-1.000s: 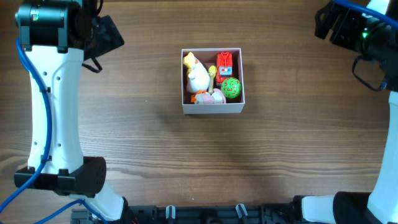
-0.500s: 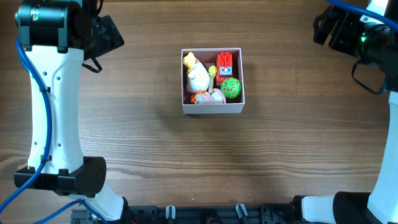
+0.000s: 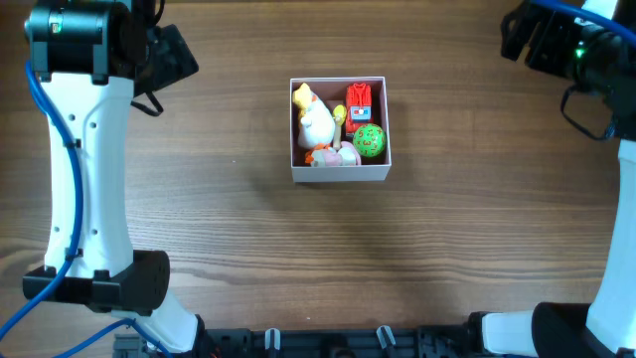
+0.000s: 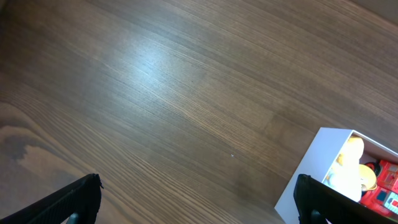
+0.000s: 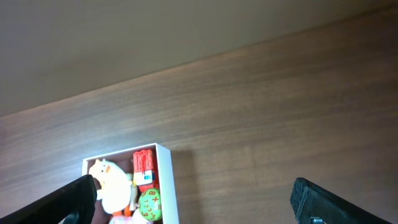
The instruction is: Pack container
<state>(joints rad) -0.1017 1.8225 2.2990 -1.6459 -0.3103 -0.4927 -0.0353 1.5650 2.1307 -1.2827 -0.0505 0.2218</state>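
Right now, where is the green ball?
In the overhead view, the green ball lies inside the container, in its bottom-right corner as pictured, directly below the red toy and right of the white duck.

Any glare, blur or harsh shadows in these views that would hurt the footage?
Overhead: even light and sharp focus; the container throws hardly any shadow. Left wrist: a pale sheen on the table softens the wood grain at upper left, but nothing is blown out. Right wrist: a plain, featureless band fills the top; the container is sharp.
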